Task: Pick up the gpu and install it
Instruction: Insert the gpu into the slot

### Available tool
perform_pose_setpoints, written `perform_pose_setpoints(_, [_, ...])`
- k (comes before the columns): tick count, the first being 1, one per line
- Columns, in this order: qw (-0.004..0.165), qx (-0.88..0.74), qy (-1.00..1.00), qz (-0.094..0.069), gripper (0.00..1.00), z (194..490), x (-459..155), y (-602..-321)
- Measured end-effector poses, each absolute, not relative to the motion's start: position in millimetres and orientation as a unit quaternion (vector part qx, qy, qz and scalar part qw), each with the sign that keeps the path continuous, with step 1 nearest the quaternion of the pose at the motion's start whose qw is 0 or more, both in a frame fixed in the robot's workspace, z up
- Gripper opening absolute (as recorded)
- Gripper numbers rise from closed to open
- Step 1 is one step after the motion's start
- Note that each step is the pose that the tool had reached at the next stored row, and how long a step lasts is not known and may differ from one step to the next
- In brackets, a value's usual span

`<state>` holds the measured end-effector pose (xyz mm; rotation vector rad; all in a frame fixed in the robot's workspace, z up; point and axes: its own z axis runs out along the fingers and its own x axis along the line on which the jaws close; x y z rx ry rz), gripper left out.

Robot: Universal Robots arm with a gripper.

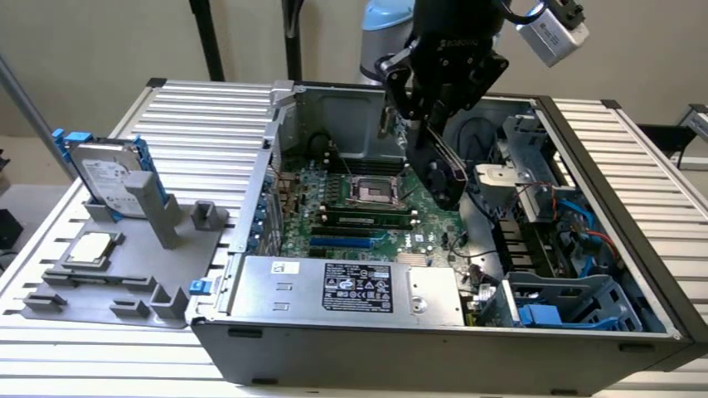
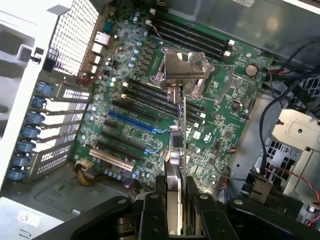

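Gripper (image 2: 176, 212): is being pinched onto the gpu (image 2: 176, 150), one finger against each face.
Gpu: is being held edge-on over the motherboard (image 2: 135, 125), inside the open computer case (image 1: 443, 361), near the CPU socket (image 2: 187, 72).
Hard drive (image 1: 111, 174): is being propped upright in the grey holder (image 1: 133, 286), at the exterior view's left.

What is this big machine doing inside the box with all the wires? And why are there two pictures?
It is a robot arm working over an open computer case. One picture comes from a camera off the arm; the other comes from a camera on its wrist, looking down. Its fingers are shut on the gpu, a thin card, held above the green motherboard. Beside the case, on the slatted table, a grey holder carries a hard drive and a small square chip.
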<state>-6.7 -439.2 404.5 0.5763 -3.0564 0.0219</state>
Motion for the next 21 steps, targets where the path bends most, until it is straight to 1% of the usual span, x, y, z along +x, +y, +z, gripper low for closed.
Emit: perform_pose_setpoints(21, [0.014,0.368,-0.93,0.01,0.27,388,-7,-439])
